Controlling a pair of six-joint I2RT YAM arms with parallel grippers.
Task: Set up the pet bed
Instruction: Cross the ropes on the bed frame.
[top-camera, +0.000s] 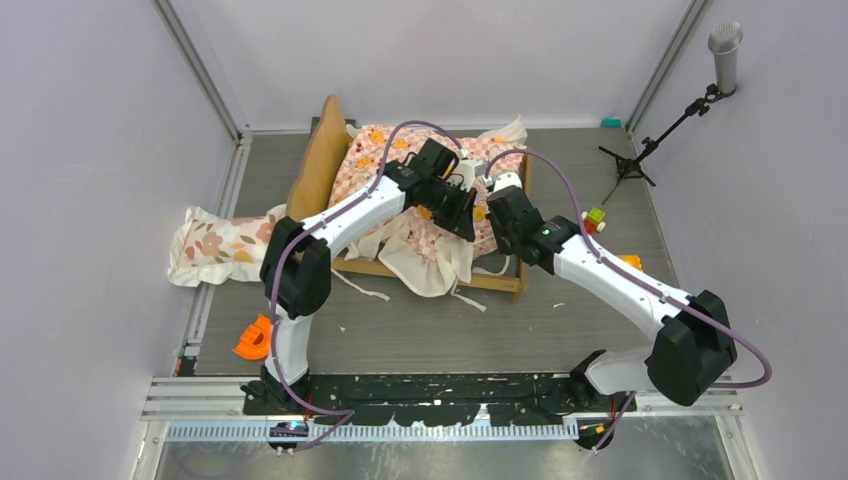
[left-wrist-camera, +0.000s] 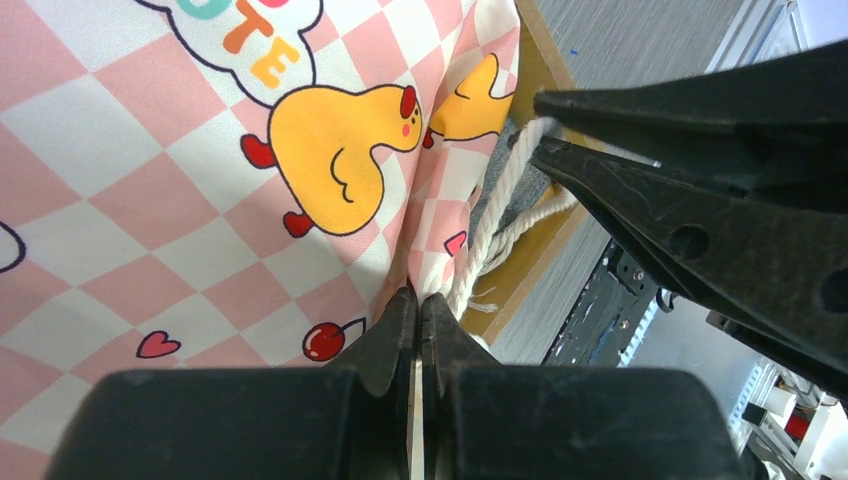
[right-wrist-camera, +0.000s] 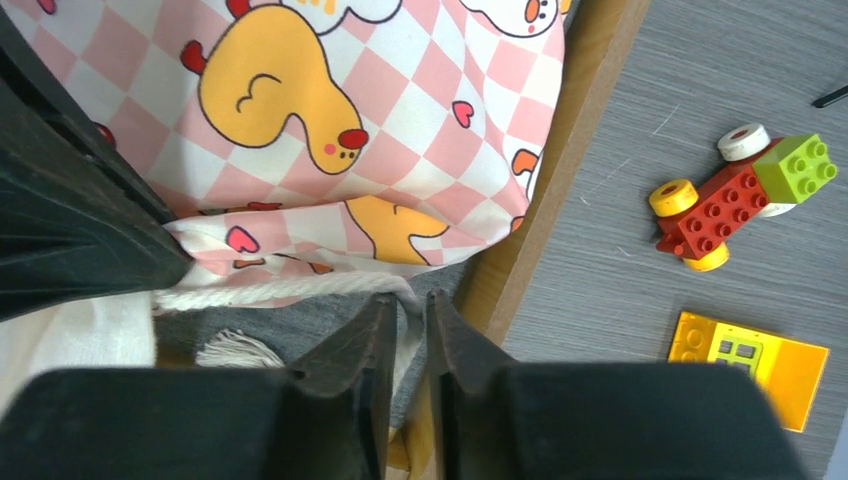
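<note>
**Tugging a Cord at the Bed's Corner**

Nearest me, both arms rise from the near edge of the table and lean in over the pet bed. The bed sits mid-table with its headboard to the left and the pink checkered sheet spread across it. The left gripper has its fingers pressed flat together on the sheet's hem, right beside a white cord. The right gripper meets it close by the foot-end rail. Its fingers stand a thin slit apart with that cord running between them, which looks to me like a light pinch.

That light hold is the worry, because any pull could let the cord slide free. With a harder pull, the two grips are so close together that they could drag the sheet off its corner. They could also shove the whole frame toward the toy blocks lying past the rail. Over by the headboard, the floral pillow lies on the table, not on the bed, so I judge the job unfinished.
</note>
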